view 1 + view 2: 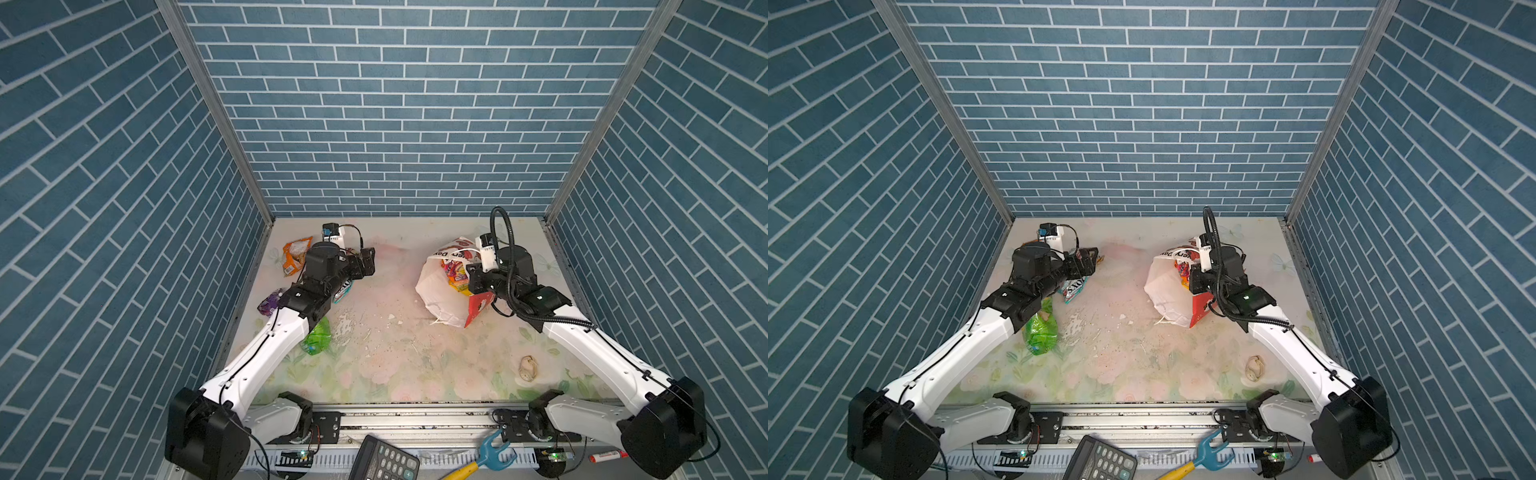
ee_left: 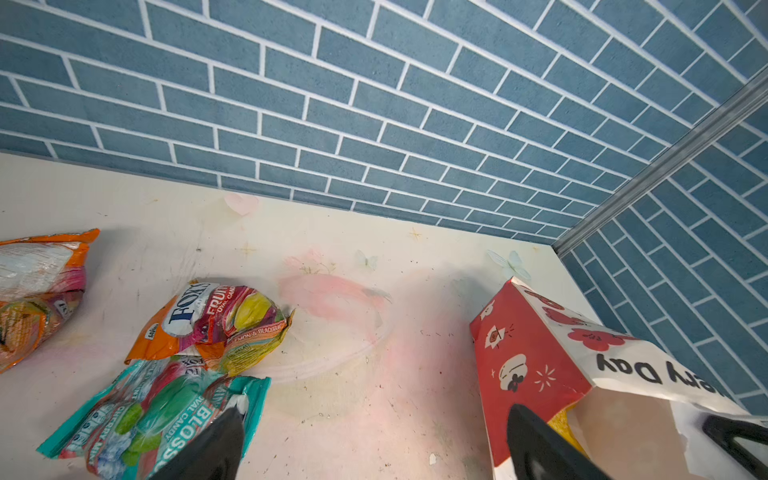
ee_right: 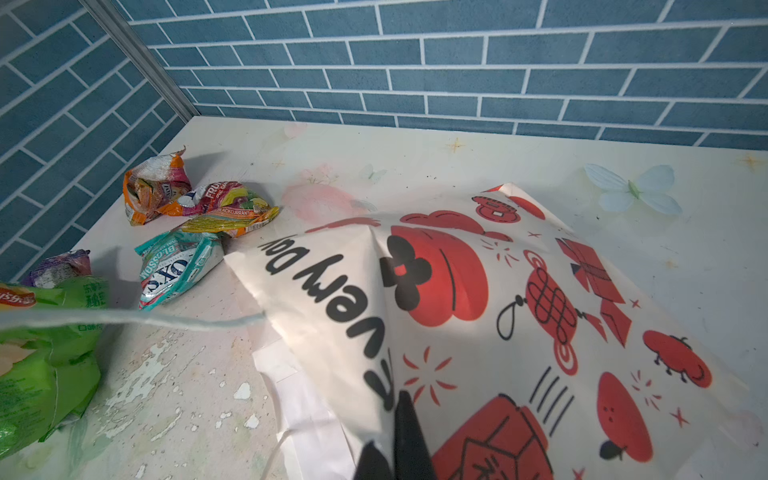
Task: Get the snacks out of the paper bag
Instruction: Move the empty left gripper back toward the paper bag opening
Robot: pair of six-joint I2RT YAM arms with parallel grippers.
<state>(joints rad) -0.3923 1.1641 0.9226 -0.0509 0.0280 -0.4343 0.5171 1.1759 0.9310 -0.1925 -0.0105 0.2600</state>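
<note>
The paper bag lies on its side at the right, mouth towards the front, with colourful snacks showing inside. My right gripper is shut on the bag's upper rim. At the left, several snacks lie on the table: an orange packet, a purple one, a bright green one, a teal one and a multicolour FOX'S one. My left gripper hangs open over bare table just beside the teal packet, nothing between its fingers.
A pale seashell lies at the front right. Brick-patterned walls close in the back and both sides. On the front rail are a calculator, a blue and yellow tool and a red marker.
</note>
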